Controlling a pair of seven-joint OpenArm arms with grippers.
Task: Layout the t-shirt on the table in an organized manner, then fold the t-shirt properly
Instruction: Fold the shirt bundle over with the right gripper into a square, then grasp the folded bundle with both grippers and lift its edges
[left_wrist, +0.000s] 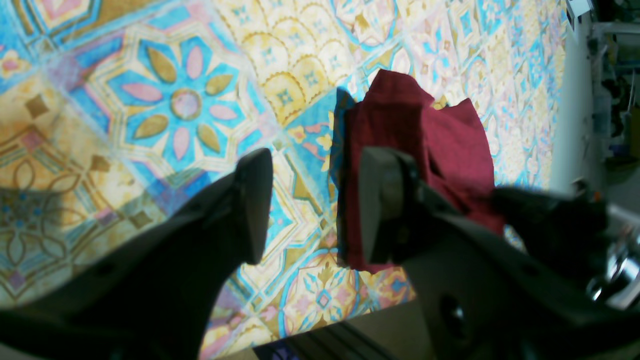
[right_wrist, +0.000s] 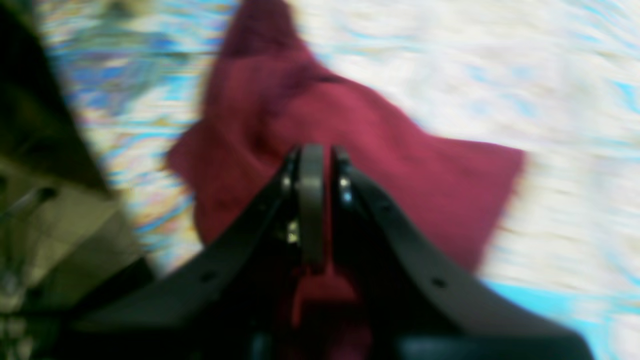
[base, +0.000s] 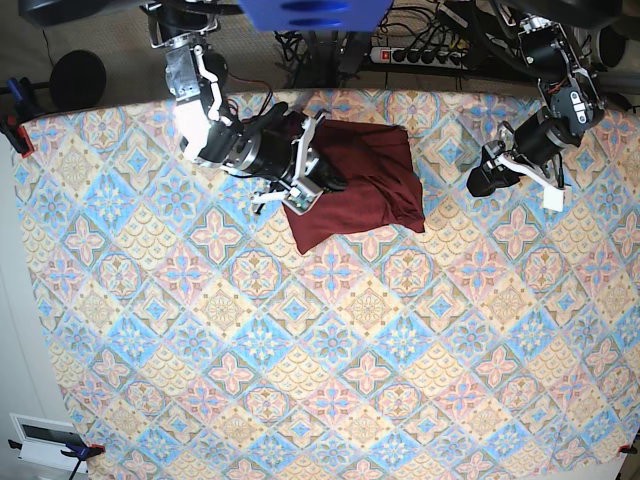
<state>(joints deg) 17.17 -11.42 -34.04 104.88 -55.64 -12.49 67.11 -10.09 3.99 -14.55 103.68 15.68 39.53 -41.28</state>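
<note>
Occlusions and blur

Right wrist view motion-blurred throughout; worktop (right_wrist: 500, 65) pattern unreadable. T-shirt (base: 365, 185) partly hidden under right gripper (base: 318, 180) in base view. Left wrist view: shirt's near edge covered by one of the fingers (left_wrist: 382, 200).

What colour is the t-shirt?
Plain dark maroon t-shirt, no print visible; the base view shows it best.

The tabletop (base: 300, 380) lies bare across its whole near half and both side margins; passage there is unobstructed. The only obstacle on the surface is the t-shirt (base: 365, 185), bunched in a heap near the far edge, centre. The right gripper (base: 312, 172) sits over the heap's left side, fingers (right_wrist: 312, 200) pressed together on fabric, blocking approach from that side. The left gripper (base: 478, 180) hangs well apart to the heap's other side, over bare cloth.
</note>
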